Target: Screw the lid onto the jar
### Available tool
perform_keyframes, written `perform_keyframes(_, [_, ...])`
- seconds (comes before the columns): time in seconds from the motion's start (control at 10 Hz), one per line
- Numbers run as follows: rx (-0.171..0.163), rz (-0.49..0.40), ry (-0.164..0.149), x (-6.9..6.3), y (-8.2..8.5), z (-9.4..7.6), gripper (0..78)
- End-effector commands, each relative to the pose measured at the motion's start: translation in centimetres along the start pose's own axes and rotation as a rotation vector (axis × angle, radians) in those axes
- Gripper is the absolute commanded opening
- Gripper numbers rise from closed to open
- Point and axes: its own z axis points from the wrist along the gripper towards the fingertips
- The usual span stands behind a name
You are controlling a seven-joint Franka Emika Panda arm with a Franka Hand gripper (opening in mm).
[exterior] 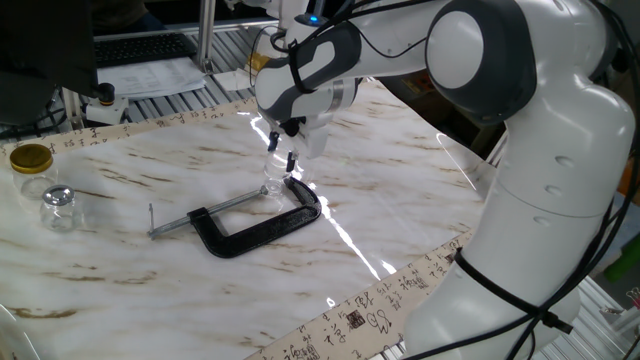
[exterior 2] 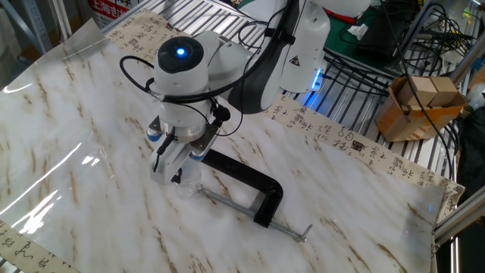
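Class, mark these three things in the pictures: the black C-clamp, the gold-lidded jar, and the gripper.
black C-clamp (exterior: pixel 262 229), one fixed view, on its curved black frame.
gold-lidded jar (exterior: pixel 31 160), one fixed view, on its gold lid.
gripper (exterior: pixel 282 151), one fixed view, midway between its fingers.

- We cannot tell the lid apart from the jar (exterior: pixel 273 181): the jar is clear glass and too small.
- In the other fixed view we do not see the jar.
- Whether the fingers (exterior: pixel 291 161) touch glass is too fine for us to see.
- The arm's base (exterior: pixel 520 300) runs off the bottom and right edges.
- The gold-lidded jar (exterior: pixel 31 163) is too small for us to read its contents.
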Motion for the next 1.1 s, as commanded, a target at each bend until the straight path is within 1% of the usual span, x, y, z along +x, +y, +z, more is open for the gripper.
perform_keyframes(0.1, [-0.006, 0.009, -0.004, 0.12, -0.12, 0.18, 1.1])
perform_keyframes(0.7, [-0.004, 0.008, -0.001, 0.14, -0.13, 0.23, 1.1])
perform_keyframes(0.9, [-0.008, -0.008, -0.001, 0.14, -0.11, 0.28, 1.1])
perform_keyframes(1.1, [-0.014, -0.023, -0.01, 0.15, 0.03, 0.47, 1.1])
